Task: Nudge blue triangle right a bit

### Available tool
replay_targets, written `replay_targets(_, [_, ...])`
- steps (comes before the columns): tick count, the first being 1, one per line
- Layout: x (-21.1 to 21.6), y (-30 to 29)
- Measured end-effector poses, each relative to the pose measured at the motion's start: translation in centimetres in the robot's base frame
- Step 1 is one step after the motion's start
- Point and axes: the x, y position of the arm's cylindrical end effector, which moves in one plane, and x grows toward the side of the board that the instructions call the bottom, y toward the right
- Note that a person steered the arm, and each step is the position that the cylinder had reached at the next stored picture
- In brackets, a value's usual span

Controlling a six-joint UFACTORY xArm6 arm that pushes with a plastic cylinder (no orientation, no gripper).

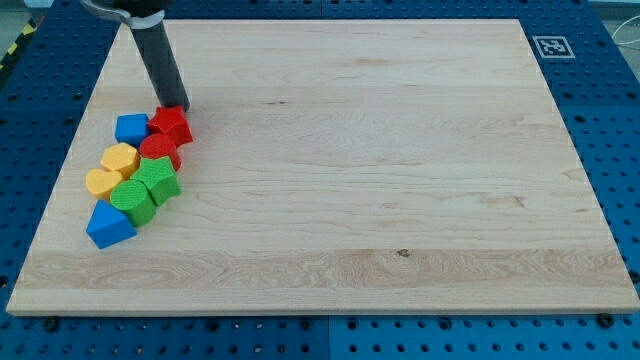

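Note:
The blue triangle (110,225) lies at the bottom of a cluster of blocks near the board's left edge. My tip (176,106) is at the top of the cluster, against the upper edge of a red star-like block (171,124), far above the blue triangle. A blue cube (131,128) sits left of that red block. Below them are a second red block (159,150), two yellow blocks (119,158) (102,181), a green star (158,180) and a green block (133,198) that touches the blue triangle's upper right.
The wooden board (380,160) lies on a blue perforated table (620,120). A black-and-white marker tag (551,46) is at the board's top right corner. The board's left edge runs close to the cluster.

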Motion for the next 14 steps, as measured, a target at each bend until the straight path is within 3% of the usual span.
replay_targets(1, [-1.6, -0.4])
replay_targets(7, [-1.3, -6.6])
replay_targets(14, [-0.2, -6.2])
